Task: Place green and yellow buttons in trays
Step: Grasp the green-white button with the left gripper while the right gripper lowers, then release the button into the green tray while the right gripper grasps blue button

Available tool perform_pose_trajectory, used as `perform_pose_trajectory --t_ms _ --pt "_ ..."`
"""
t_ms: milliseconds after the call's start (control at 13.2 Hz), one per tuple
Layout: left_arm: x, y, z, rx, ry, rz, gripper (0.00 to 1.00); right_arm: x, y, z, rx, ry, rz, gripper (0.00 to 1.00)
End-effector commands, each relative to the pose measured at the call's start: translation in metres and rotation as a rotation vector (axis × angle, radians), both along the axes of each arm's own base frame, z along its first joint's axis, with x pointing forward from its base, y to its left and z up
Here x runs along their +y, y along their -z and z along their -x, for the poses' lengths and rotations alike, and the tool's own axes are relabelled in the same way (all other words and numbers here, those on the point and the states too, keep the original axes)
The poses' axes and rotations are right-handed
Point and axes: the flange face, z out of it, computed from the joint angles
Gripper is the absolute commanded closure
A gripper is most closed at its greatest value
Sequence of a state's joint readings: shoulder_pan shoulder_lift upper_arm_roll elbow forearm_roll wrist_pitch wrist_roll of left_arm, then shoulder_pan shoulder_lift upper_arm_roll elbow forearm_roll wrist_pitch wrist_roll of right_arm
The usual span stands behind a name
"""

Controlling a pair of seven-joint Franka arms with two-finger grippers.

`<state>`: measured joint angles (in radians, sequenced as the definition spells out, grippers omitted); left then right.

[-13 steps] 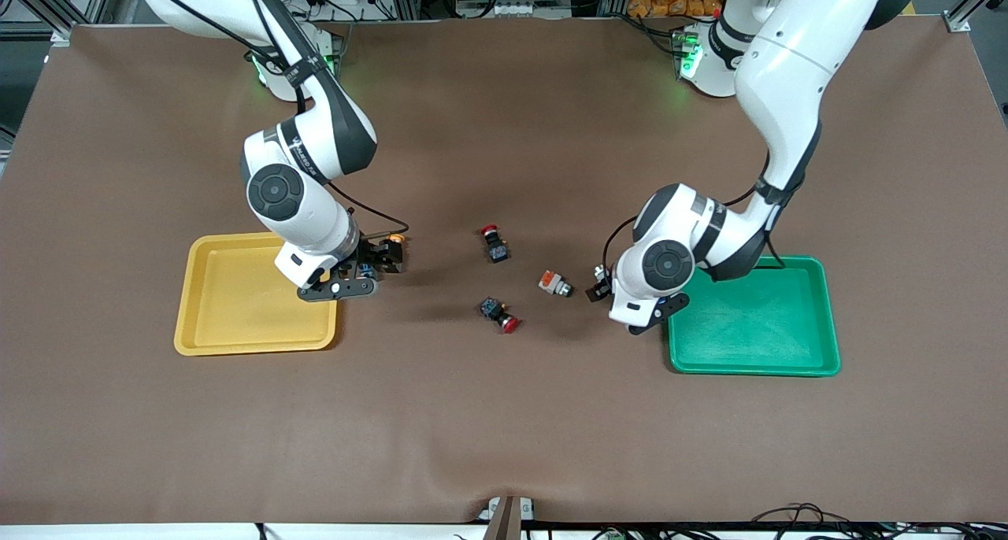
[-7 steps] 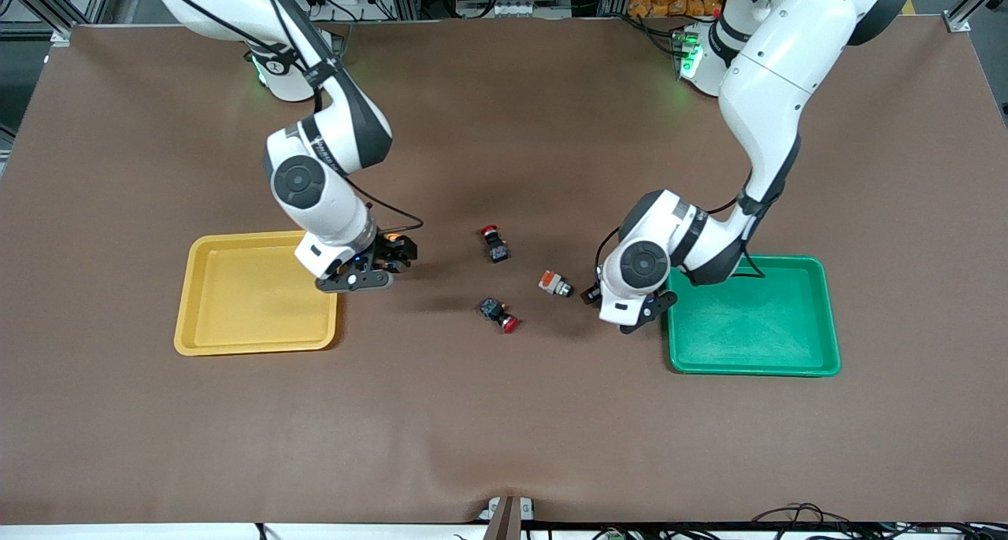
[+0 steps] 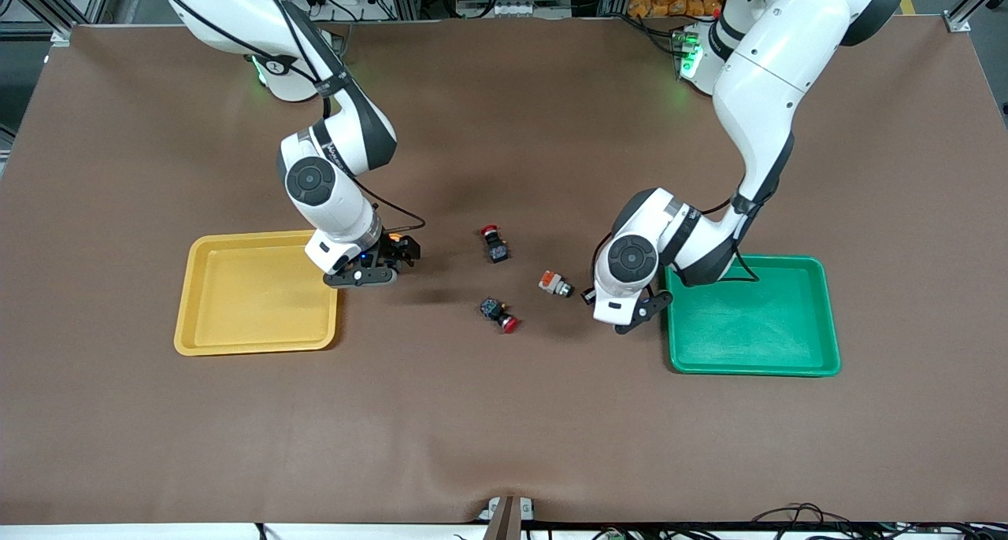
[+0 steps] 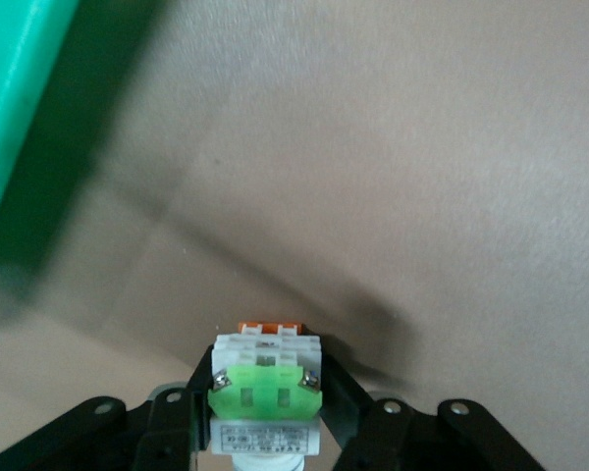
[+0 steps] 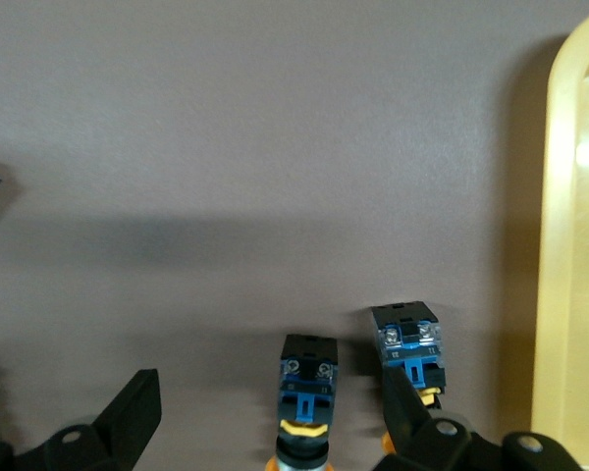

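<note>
The brown table (image 3: 504, 414) carries two trays. The green tray (image 3: 752, 319) lies toward the left arm's end and the yellow tray (image 3: 252, 296) toward the right arm's end; neither shows a button inside.

The left gripper (image 4: 265, 412) is low over the table just beside the green tray's edge (image 4: 20, 118). Its fingers (image 4: 346, 392) are closed onto the white-grey button with the lime-green block (image 4: 265, 392), pressing its two sides. An orange edge shows just past that button in the left wrist view.

The right gripper (image 3: 390, 254) is low over the table just beside the yellow tray's rim (image 5: 569, 245). Its fingers (image 5: 137, 407) are spread wide and grip nothing. Two black-bodied buttons with yellow caps (image 5: 306, 392) (image 5: 410, 348) stand on the table well below those fingers, one seen in the gap, the other partly behind one finger.

The white-grey button with the orange block (image 3: 555, 283) lies on the table between the arms, near the left gripper. Two red-capped switches (image 3: 493, 243) (image 3: 499, 314) lie mid-table, well apart from both trays.
</note>
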<state>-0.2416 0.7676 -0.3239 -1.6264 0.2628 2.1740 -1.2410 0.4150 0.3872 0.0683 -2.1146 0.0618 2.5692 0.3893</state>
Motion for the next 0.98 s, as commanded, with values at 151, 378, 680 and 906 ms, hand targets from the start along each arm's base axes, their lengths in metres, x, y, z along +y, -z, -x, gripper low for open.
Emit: perform_pose_trajectory --t_ms 151,378,680,906 --pt "0.009 -0.069 -0.036 -0.061 -0.053 -0.020 1.00 0.002 0.014 0.032 -0.001 -0.010 0.000 0.00" --pt "0.043 -0.133 -0.063 -0.097 -0.124 -0.015 1.00 0.007 0.015 0.034 -0.004 -0.006 -0.002 0.00" --pt "0.121 -0.166 -0.093 -0.142 -0.210 -0.020 1.00 0.010 0.026 0.031 -0.027 -0.009 -0.007 0.00" --pt "0.190 -0.154 -0.106 -0.106 -0.223 -0.044 1.00 0.016 0.030 0.034 -0.034 -0.024 -0.007 0.00"
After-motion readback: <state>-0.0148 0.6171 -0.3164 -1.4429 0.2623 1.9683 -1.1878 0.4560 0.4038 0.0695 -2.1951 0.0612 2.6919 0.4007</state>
